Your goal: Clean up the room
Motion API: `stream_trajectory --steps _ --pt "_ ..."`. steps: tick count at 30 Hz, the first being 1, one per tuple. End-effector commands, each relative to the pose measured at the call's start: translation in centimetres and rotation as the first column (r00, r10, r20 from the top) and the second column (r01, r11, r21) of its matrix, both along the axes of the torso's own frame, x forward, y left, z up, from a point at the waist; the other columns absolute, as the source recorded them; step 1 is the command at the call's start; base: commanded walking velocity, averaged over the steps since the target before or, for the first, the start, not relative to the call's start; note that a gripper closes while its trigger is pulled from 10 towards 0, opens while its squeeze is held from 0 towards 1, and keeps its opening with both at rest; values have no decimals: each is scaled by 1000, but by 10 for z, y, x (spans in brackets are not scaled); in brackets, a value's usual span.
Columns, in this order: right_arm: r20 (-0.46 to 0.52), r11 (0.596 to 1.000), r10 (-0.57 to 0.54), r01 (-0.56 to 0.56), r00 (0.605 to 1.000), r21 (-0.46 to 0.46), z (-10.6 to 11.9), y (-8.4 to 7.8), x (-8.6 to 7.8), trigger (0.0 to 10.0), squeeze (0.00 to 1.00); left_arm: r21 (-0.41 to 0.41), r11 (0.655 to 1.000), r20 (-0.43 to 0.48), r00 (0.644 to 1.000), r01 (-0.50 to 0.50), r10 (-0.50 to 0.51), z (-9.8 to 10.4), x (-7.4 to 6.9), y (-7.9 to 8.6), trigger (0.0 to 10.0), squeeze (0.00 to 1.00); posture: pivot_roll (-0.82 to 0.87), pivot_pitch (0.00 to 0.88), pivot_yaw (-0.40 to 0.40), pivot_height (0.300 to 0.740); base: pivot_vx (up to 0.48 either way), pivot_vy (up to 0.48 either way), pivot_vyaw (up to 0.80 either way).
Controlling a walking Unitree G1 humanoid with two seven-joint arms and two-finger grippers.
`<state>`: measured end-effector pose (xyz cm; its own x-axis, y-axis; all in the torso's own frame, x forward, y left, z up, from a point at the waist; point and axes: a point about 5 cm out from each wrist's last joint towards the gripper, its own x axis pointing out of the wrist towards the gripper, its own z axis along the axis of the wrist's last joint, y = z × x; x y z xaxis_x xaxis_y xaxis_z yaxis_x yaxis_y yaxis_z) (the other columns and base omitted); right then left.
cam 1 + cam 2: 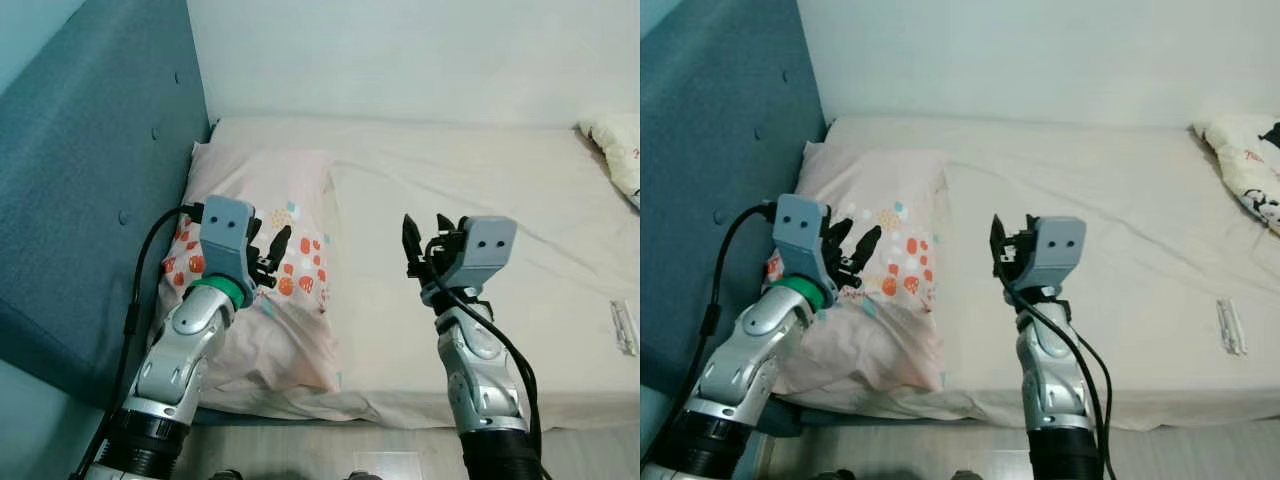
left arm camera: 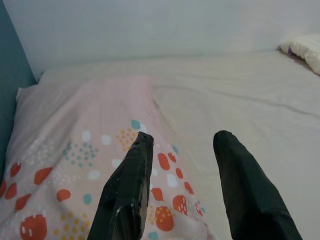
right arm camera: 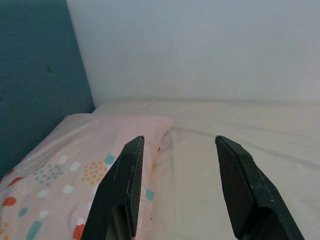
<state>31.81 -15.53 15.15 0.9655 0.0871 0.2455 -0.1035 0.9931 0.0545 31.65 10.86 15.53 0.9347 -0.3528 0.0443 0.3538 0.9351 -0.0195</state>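
A pink pillow (image 1: 262, 185) printed with red, orange and teal dots lies at the head of the bed, against the teal headboard (image 1: 90, 150). My left gripper (image 1: 268, 245) hovers over the pillow's near half, open with nothing between its fingers (image 2: 130, 175). To its right, my right gripper (image 1: 425, 235) hangs above the bare cream sheet (image 1: 480, 170), also open and empty. The right wrist view looks past its fingers (image 3: 127, 180) at the pillow (image 3: 75, 150) and the wall.
A white patterned pillow or cover (image 1: 1245, 160) lies at the bed's far right. A small flat white object (image 1: 1231, 325) rests on the sheet near the right front edge. A strip of floor runs along the bed's near edge.
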Motion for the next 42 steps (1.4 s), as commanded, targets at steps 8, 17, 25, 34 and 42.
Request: stream_trajectory --steps 8,17,25,34,42 --pt "-7 1000 -1 1 1000 -9 -4 -2 2 10000 0 38 999 11 1000 -6 6 -8 -2 1 10000 0 5 39 9 726 0 -345 0" --pt "-5 1000 -2 2 1000 -14 -5 -4 3 10000 0 30 1000 14 1000 1 -1 -8 -1 -1 10000 0 5 27 9 726 0 -477 0" --pt "-6 1000 -5 5 1000 -17 -6 -5 3 10000 0 29 1000 17 1000 -3 2 -8 -1 -1 10000 0 3 28 8 726 0 -457 0" --pt "-6 1000 -4 4 1000 -16 -7 -5 3 10000 0 27 1000 17 1000 -7 6 -9 0 0 10000 0 3 30 9 726 0 -419 0" --pt "-8 1000 -6 6 1000 -17 -8 -5 3 10000 0 25 1000 14 1000 -9 9 -10 1 0 10000 0 5 32 11 726 0 -317 0"
